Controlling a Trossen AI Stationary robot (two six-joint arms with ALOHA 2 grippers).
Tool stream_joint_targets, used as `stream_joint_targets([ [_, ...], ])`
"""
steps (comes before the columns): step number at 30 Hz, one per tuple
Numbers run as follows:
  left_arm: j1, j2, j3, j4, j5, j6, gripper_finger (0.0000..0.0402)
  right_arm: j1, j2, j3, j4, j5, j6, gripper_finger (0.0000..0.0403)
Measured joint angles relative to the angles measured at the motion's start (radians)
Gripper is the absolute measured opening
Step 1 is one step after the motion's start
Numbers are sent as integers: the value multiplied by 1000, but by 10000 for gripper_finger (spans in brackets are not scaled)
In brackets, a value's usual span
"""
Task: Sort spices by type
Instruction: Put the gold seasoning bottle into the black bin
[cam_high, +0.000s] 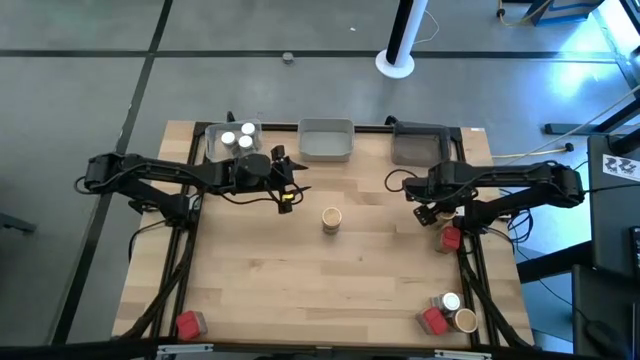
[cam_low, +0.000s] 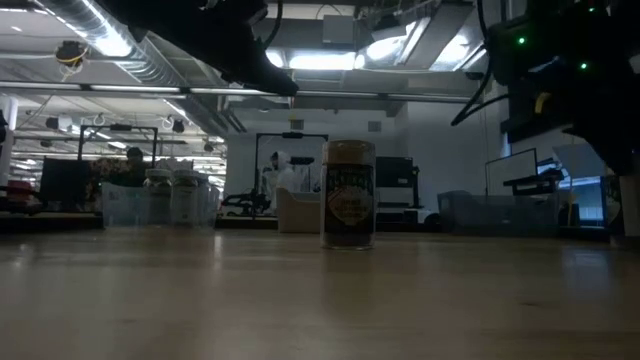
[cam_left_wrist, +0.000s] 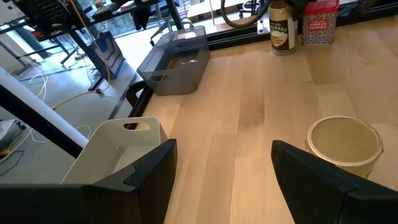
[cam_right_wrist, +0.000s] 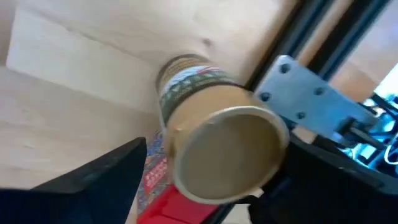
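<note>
A tan-brown jar (cam_high: 332, 218) (cam_low: 348, 195) stands upright on its base mid-table. My left gripper (cam_high: 290, 190) (cam_left_wrist: 224, 149) hovers open to its left, and the jar's cap (cam_left_wrist: 345, 140) shows just beyond one finger. My right gripper (cam_high: 432, 212) (cam_right_wrist: 217, 155) is open at the table's right side. It points down over a second tan jar (cam_right_wrist: 217, 143) (cam_left_wrist: 283, 25), with one finger on either side of the cap. That jar stands next to a red packet (cam_high: 450, 238) (cam_left_wrist: 320, 22). White-capped jars (cam_high: 237, 138) sit in the far-left tray (cam_high: 212, 150).
A grey tray (cam_high: 326, 152) and a dark tray (cam_high: 420, 155) lie along the far edge. At the near right corner sit a red packet (cam_high: 432, 320), a white-capped jar (cam_high: 451, 300) and a tan jar (cam_high: 466, 321). Another red packet (cam_high: 188, 324) is near left.
</note>
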Motion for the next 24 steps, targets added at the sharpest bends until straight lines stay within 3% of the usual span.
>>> stream_joint_targets([
  [7, 0, 0, 0, -1, 0, 0, 244, 2, 0, -24, 63, -32, -4, 347],
  [15, 0, 0, 0, 0, 0, 0, 244, 2, -1, -22, 81, -32, -27, 292],
  [24, 0, 0, 0, -1, 0, 0, 244, 2, -1, -21, 87, -18, -42, 301],
])
